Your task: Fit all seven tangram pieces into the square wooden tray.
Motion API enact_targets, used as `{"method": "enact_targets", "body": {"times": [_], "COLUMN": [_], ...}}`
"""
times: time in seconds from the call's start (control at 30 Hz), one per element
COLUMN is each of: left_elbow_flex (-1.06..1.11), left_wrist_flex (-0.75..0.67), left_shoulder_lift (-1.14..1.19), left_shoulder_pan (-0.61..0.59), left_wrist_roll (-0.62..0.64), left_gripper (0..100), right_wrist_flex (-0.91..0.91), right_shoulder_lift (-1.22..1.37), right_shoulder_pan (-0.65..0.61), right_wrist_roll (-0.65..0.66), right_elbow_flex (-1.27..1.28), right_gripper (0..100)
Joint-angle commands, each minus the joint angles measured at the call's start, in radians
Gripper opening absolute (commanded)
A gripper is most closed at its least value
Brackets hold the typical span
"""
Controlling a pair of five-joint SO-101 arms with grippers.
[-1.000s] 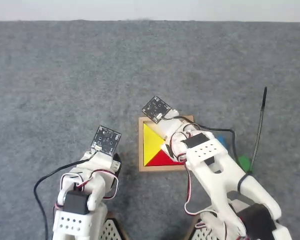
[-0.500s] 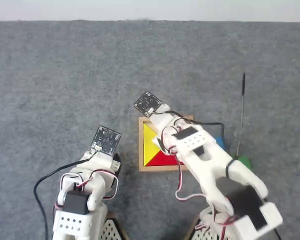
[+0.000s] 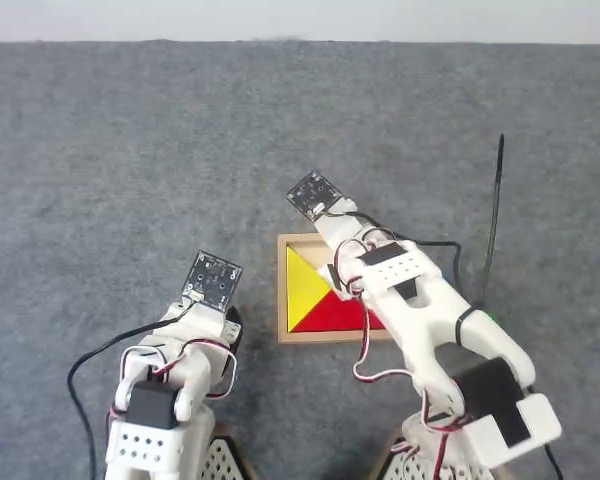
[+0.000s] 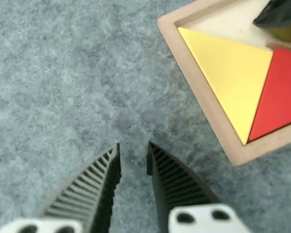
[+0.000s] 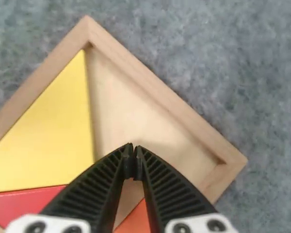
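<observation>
Grey felt (image 3: 130, 150) covers the table where two arms sit side by side, and near its middle lies the square wooden tray (image 3: 281, 290), partly filled. We count a yellow triangle (image 3: 305, 285) on the side nearer the left arm and a red triangle (image 3: 330, 318) along the edge nearest the arms. The two meet flush on a diagonal, a fit that keeps the rest of the tray floor (image 5: 126, 116) as one open patch of bare wood for further pieces. From the right wrist we also make out a sliver of an orange piece (image 5: 136, 221) next to the red one; it appears to lie in the tray, though the fingers cover most of it.

The right gripper (image 5: 131, 162) hangs over that bare patch with its fingertips pressed together and nothing between them. We read it as empty-handed above the spot a piece would go. The left gripper (image 4: 133, 155) hovers low over the felt just beside the tray's near corner, its fingers parted by a narrow gap and gripping nothing — parked, we judge, where it leaves the tray free for its partner.

By our count at most three of the seven pieces are seated, so most of the job lies ahead; the next move calls for one arm to spread its fingers and fetch another piece
</observation>
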Motion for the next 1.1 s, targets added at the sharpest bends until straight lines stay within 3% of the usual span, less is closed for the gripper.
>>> {"method": "enact_targets", "body": {"times": [0.0, 0.4, 0.67, 0.83, 0.93, 1.07], "left_elbow_flex": [-0.007, -0.007, -0.007, -0.007, -0.007, -0.007], "left_wrist_flex": [0.005, 0.005, 0.005, 0.005, 0.005, 0.005], "left_shoulder_lift": [-0.002, -0.002, -0.002, -0.002, -0.002, -0.002], "left_shoulder_pan": [0.002, 0.002, 0.002, 0.002, 0.002, 0.002], "left_wrist_roll": [0.006, 0.006, 0.006, 0.006, 0.006, 0.006], "left_gripper": [9, 9, 9, 9, 9, 9], "right_wrist_flex": [0.015, 0.022, 0.166, 0.16, 0.188, 0.283], "right_shoulder_lift": [-0.073, -0.251, -0.513, -0.604, -0.644, -0.717], "right_shoulder_pan": [0.016, 0.016, 0.012, 0.01, 0.041, 0.173], "right_wrist_roll": [-0.011, -0.008, -0.015, -0.009, -0.009, -0.008], "right_elbow_flex": [0.009, 0.126, 0.186, 0.247, 0.247, 0.209], "right_gripper": [0.7, 0.9, 0.9, 0.9, 0.9, 0.9]}}
